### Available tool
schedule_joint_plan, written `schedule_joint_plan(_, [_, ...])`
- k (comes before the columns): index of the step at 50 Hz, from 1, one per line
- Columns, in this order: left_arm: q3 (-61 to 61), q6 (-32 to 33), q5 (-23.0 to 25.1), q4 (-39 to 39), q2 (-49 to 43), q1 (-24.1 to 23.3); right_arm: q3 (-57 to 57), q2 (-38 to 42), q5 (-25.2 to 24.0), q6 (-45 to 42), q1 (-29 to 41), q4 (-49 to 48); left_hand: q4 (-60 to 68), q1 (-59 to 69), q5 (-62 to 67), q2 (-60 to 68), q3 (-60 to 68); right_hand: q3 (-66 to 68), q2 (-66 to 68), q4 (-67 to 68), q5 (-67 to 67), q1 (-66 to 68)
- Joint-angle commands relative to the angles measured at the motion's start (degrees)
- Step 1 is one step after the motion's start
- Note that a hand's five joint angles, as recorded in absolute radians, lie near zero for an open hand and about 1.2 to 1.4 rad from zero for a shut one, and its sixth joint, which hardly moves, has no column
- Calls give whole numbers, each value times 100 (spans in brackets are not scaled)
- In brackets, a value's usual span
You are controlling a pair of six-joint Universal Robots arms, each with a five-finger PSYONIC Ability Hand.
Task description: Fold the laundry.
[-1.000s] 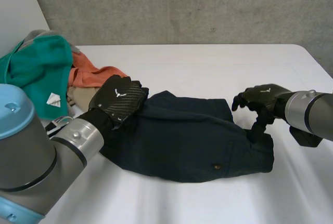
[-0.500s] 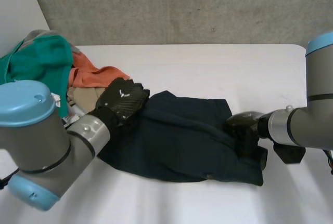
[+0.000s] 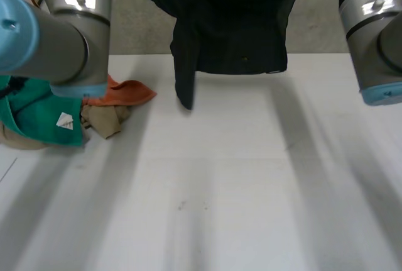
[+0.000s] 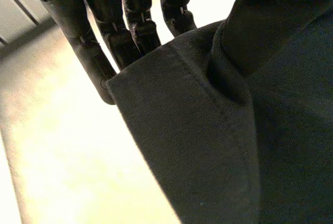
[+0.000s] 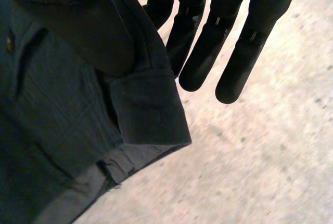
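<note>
A dark navy garment (image 3: 229,26) hangs in the air above the far side of the white table (image 3: 239,176), stretched between my two raised arms, one part drooping lower at its left. In the left wrist view my left hand (image 4: 130,21) has straight fingers behind a hemmed edge of the garment (image 4: 208,146), which is pinched at the thumb side. The right wrist view shows my right hand (image 5: 208,42) with straight fingers beside a folded hem of the garment (image 5: 62,120), also pinched at the thumb side. My left arm (image 3: 78,7) and right arm (image 3: 370,13) reach upward.
At the table's left lies a heap of laundry: a teal cloth (image 3: 38,104), an orange cloth (image 3: 122,92) and a beige cloth (image 3: 103,120). A grey concrete wall stands behind the table.
The right hand closed on the garment's right end. Both arms then rose and lifted the garment off the table, so it now hangs between them.
</note>
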Motion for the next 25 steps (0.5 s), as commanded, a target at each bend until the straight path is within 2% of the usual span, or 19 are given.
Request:
schedule_joint_plan(1, [-989,-14,-125,-1123,-120,-290,101,515,-66,-37,23,690,1120,1361,1442,1126,1149,1198,1260,1144,1302,1540])
schedule_joint_plan(6, [-1904,-14,-538,-1651,-156,-440,417,928,-128,-116,-12,1498,1120,1361,1442,1126,1149,1198,1260,1144,1302,1540])
schedule_joint_plan(11, [-2775,-23,-1012,-2178,-226,-607,1136,1069,-128,-641,23,2228,1120,1361,1442,1126,1149,1198,1260,1144,1302,1540])
schedule_joint_plan(17, [-3505,-31,-1303,-2513,-60,-827,2174,920,-136,-1241,-12,2308,905,1147,1228,912,935,1198,1260,1144,1302,1540])
schedule_joint_plan(18, [-3540,-31,-1294,-2530,-7,-818,2350,833,-136,-1285,-12,2256,270,512,593,277,300,1198,1260,1144,1302,1540])
schedule_joint_plan(19, [-3636,-40,-1286,-2557,194,-809,2447,780,-136,-1294,-12,2221,-1568,-1327,-1245,-1561,-1538,1198,1260,1144,1302,1540])
schedule_joint_plan(22, [-3812,-23,-1242,-2574,546,-739,2764,542,-145,-1294,-21,2089,-3916,-3675,-3594,-3910,-3887,1198,1260,1144,1302,1540])
schedule_joint_plan(25, [-3883,-14,-1075,-2645,758,-581,2975,419,-145,-1285,-21,1966,-4597,-4356,-4275,-4591,-4568,1198,1260,1144,1302,1540])
